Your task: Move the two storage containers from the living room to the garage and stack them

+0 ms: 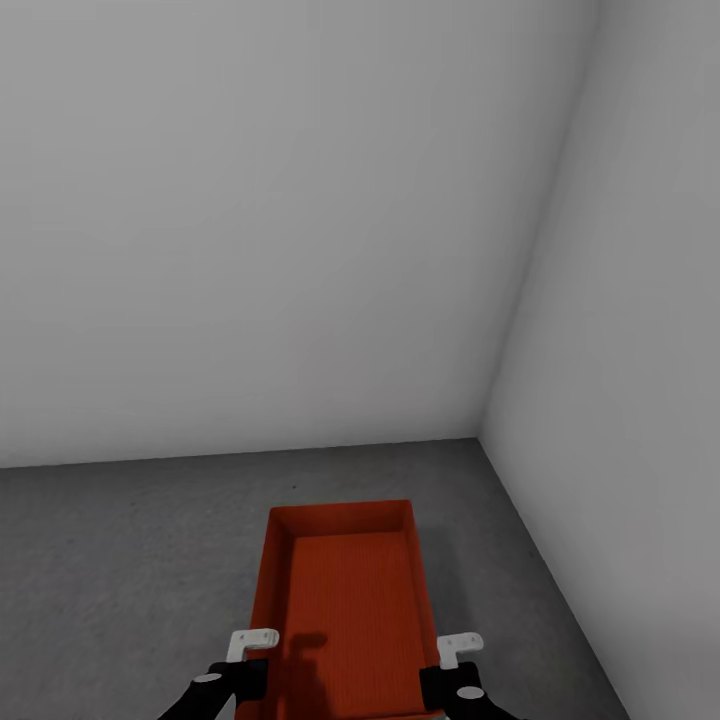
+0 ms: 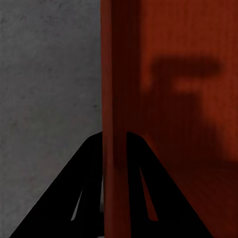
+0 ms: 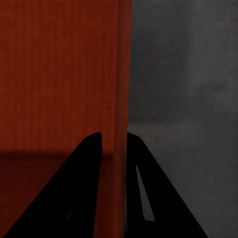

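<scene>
An orange-red storage container (image 1: 345, 600), a lidless rectangular bin with thin plain walls, sits low in the head view with its long axis running away from the robot toward the corner where two pale grey walls meet. Its open top faces up and its ribbed inner bottom is bare, crossed by a dark shadow near the left wall. Whether the bin rests on the concrete or is held just above it cannot be told.

The left gripper (image 1: 243, 655) is closed on the bin's left long wall near the end closest to the robot; in the left wrist view (image 2: 115, 148) its two dark fingers stand one on each side of that thin wall, touching it. The right gripper (image 1: 452, 655) is likewise clamped on the opposite long wall, and the right wrist view (image 3: 115, 148) shows one finger inside the bin and one outside, pinching the wall between them.

Around the bin lies the dark grey, rough concrete floor (image 1: 120, 560) of the garage. Beyond the bin's far end rises the back wall (image 1: 260, 220), and beside the bin stands the side wall (image 1: 640, 380).
</scene>
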